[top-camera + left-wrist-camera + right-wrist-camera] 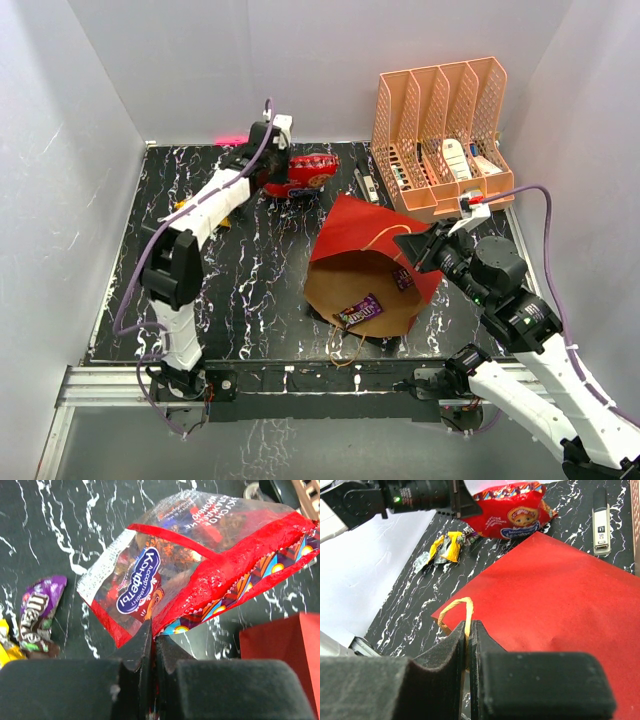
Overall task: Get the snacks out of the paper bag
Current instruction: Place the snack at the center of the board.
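Bag mouth: the paper bag (370, 225) lies on its side on the black marbled table (250, 270), brown opening toward the near edge, a purple packet (360, 310) just inside the lip
Right gripper (468, 627): jaws squeezed together on the bag's cord handle (455, 612), at the right rim of the opening
Left gripper (152, 630): toward the back, just left of the middle, jaws nearly closed, pinching the edge of a red snack bag (200, 565) that is out of the paper bag
Loose snacks: a second purple packet (40, 610) and yellow packets (447, 547) on the table just beside the red snack bag
Far right: orange rack (440, 130) standing upright
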Robot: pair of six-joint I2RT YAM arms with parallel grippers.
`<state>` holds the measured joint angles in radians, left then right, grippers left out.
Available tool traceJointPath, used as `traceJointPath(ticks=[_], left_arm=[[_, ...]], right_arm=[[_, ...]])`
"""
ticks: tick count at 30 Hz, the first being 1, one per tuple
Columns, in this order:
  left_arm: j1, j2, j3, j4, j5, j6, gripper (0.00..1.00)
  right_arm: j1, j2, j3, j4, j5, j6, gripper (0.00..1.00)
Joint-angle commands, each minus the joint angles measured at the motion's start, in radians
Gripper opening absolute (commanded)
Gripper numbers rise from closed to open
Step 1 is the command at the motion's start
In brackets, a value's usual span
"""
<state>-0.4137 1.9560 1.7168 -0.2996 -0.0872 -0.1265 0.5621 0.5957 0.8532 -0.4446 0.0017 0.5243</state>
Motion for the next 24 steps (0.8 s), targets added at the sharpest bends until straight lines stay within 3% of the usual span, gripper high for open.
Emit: traceJointPath(ticks=[1,3,7,10,15,24], left_arm=[[0.010,-0.159,-0.143,0.104,0.063,0.003,0.00],[0.010,-0.194,-0.214,0.095,0.091,-0.004,0.00],[0.010,-0.274,-0.284,0.035,0.078,-0.049,0.42],[0.010,-0.362,-0.320,0.005,0.096,-0.076,0.63],[0.010,-0.552,-0.421,-0.028,0.189,-0.138,0.77],[0.003,-0.853,-0.733,0.004,0.392,-0.348,0.88]], right_arm=[[0.001,0.005,0.024,0.062,0.011,-0.004,0.07],[0.001,0.007,0.023,0.064,0.010,-0.006,0.07],[0.001,0.006,0.020,0.067,0.006,-0.003,0.07],[0.000,0.008,0.020,0.074,-0.001,-0.003,0.07],[0.001,0.012,0.024,0.079,-0.002,-0.004,0.07],[0.000,0.018,0.020,0.097,-0.019,-0.001,0.07]])
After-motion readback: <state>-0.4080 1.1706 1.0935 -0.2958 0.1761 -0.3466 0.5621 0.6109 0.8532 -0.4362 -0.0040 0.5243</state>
